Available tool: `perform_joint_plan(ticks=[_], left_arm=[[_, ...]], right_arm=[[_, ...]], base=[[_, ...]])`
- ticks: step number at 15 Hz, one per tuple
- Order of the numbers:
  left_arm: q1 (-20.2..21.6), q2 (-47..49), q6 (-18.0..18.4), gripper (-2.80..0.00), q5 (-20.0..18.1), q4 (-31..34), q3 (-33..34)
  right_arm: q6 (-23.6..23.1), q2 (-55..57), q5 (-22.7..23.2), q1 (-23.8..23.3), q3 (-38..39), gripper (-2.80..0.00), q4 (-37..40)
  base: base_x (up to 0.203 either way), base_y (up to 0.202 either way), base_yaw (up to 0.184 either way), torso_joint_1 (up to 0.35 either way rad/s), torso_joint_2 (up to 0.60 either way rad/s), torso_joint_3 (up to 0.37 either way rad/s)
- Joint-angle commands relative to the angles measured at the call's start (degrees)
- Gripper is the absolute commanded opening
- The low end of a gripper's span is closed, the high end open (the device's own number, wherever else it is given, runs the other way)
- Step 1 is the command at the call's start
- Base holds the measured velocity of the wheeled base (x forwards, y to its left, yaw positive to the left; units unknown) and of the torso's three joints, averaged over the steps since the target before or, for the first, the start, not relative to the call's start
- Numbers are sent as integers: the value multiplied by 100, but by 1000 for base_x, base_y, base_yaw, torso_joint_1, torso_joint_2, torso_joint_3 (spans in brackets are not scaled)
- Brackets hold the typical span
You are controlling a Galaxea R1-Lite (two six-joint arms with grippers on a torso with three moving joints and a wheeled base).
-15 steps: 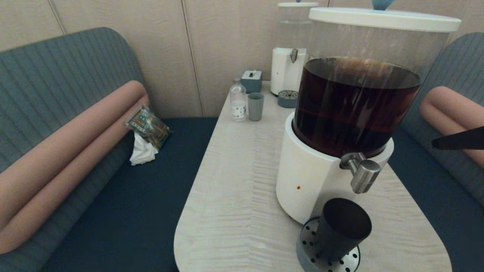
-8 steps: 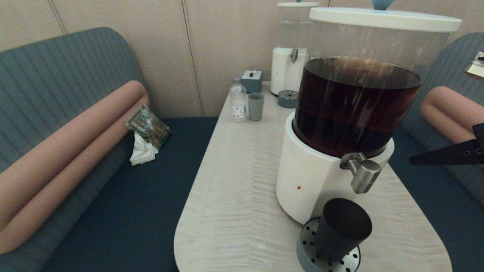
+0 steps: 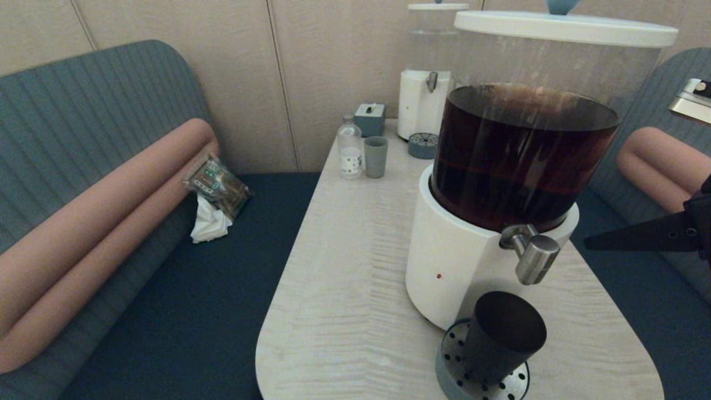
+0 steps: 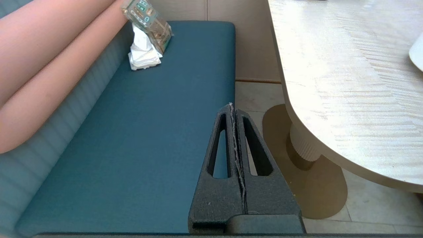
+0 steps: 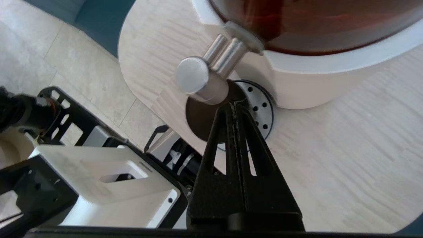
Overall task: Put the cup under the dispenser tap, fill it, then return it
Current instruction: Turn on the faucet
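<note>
The black cup (image 3: 502, 333) stands upright on the perforated drip tray (image 3: 452, 355), directly under the steel dispenser tap (image 3: 534, 258) of the big dispenser (image 3: 522, 155) holding dark brown liquid. My right gripper (image 3: 589, 243) is shut and empty. It hangs in the air to the right of the tap, roughly level with it and apart from it. In the right wrist view its tip (image 5: 234, 104) points over the cup (image 5: 198, 119) just below the tap (image 5: 201, 77). My left gripper (image 4: 231, 107) is shut and parked over the blue bench seat, out of the head view.
At the far end of the table (image 3: 344, 278) stand a smaller clear dispenser (image 3: 425, 94), a grey-green cup (image 3: 375, 156), a small bottle (image 3: 350, 147) and a grey box (image 3: 370, 118). A packet with tissue (image 3: 216, 186) lies on the left bench.
My right gripper has come in from the right edge, moving left and slightly lower toward the tap. The cup and the left arm have not moved.
</note>
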Motion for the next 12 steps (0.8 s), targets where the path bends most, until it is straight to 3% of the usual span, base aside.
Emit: perform_joint_plan(ticks=[1, 7, 12], left_arm=[[2, 7, 0, -280, -2, -3, -4], [2, 7, 0, -280, 15, -3, 4], [2, 7, 0, -280, 7, -3, -4]], right_arm=[[-17, -50, 27, 61, 18, -280, 26], [-663, -94, 1, 157, 510, -280, -483], [-750, -76, 1, 179, 510, -280, -536]], base=[[0, 0, 0, 0, 0, 0], [0, 0, 0, 0, 0, 0], [0, 0, 0, 0, 0, 0]])
